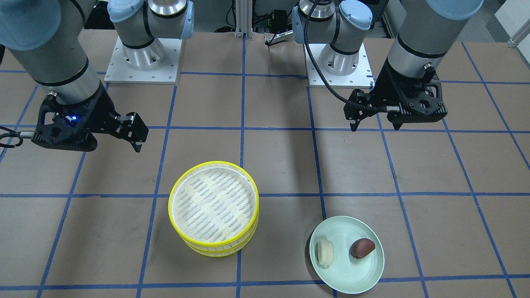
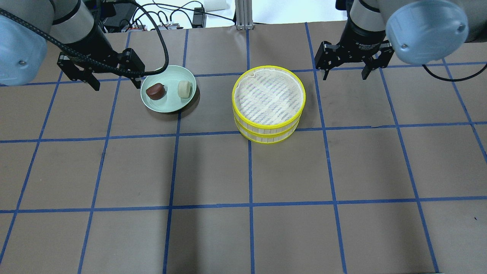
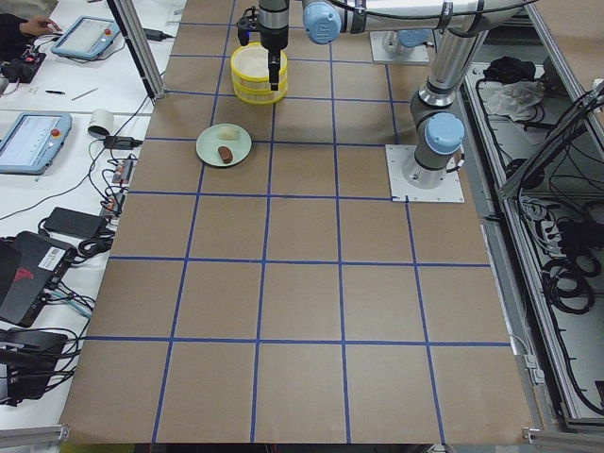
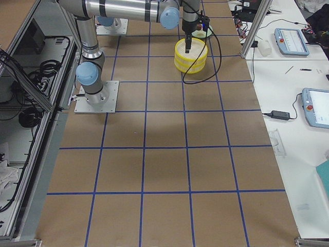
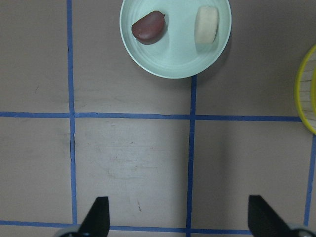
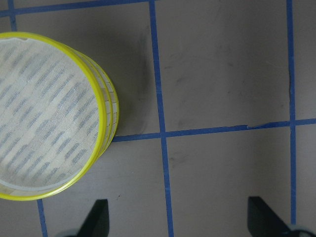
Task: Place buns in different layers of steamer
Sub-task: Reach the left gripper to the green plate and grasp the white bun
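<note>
Two yellow-rimmed steamer trays are stacked, the upper tray (image 2: 268, 95) on the lower tray (image 2: 268, 138), both empty as far as shown; the stack also shows in the front view (image 1: 213, 203) and the right wrist view (image 6: 49, 113). The dark reddish-brown bun (image 2: 155, 91) and the pale cream bun (image 2: 184, 89) lie on a pale green plate (image 2: 167, 108), also in the left wrist view (image 5: 147, 26). My left gripper (image 2: 116, 85) is open and empty, hovering just left of the plate. My right gripper (image 2: 344, 76) is open and empty, right of the stack.
The brown table (image 2: 251, 171) carries a blue tape grid. The arm bases (image 1: 143, 58) stand on the robot's side of the table. Operator desks with tablets (image 4: 290, 41) lie beyond the far edge.
</note>
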Robot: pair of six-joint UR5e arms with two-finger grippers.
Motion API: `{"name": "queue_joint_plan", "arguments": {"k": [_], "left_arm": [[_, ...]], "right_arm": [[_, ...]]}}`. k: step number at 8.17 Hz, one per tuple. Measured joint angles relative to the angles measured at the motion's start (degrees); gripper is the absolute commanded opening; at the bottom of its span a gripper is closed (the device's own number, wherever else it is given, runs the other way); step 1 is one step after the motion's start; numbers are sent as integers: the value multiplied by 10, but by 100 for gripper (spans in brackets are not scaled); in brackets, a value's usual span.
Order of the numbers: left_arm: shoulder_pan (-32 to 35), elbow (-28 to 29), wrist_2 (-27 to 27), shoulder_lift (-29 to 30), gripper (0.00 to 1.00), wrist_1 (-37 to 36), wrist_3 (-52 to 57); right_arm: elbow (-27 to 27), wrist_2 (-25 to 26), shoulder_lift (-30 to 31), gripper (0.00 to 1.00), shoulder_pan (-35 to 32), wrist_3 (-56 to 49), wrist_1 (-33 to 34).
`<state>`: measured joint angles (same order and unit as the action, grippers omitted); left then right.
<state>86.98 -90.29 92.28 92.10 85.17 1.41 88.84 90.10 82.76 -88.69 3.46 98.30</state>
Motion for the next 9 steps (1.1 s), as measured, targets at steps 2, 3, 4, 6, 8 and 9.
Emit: {"name": "queue_joint_plan", "arguments": {"k": [2,3,4,6,8,9], "left_arm": [[0,-1,1,2,100,-3,4],[0,-1,2,5,100,-6,7],[-1,-1,1,9,100,-7,11],[-3,-2,2,27,100,-41,21],[-4,-7,-1,72,100,-139,64],[-4,-8,-3,97,100,-189,76]], "right_arm": [[-1,2,7,100,0,12,-1],[-1,5,10,100,-14,27,-2],[-1,5,11,100,-26,40,-2],[0,1,11,100,-38,51,-3],[0,0,10,100,-41,53,-3],[0,0,10,100,-42,53,-3]]}}
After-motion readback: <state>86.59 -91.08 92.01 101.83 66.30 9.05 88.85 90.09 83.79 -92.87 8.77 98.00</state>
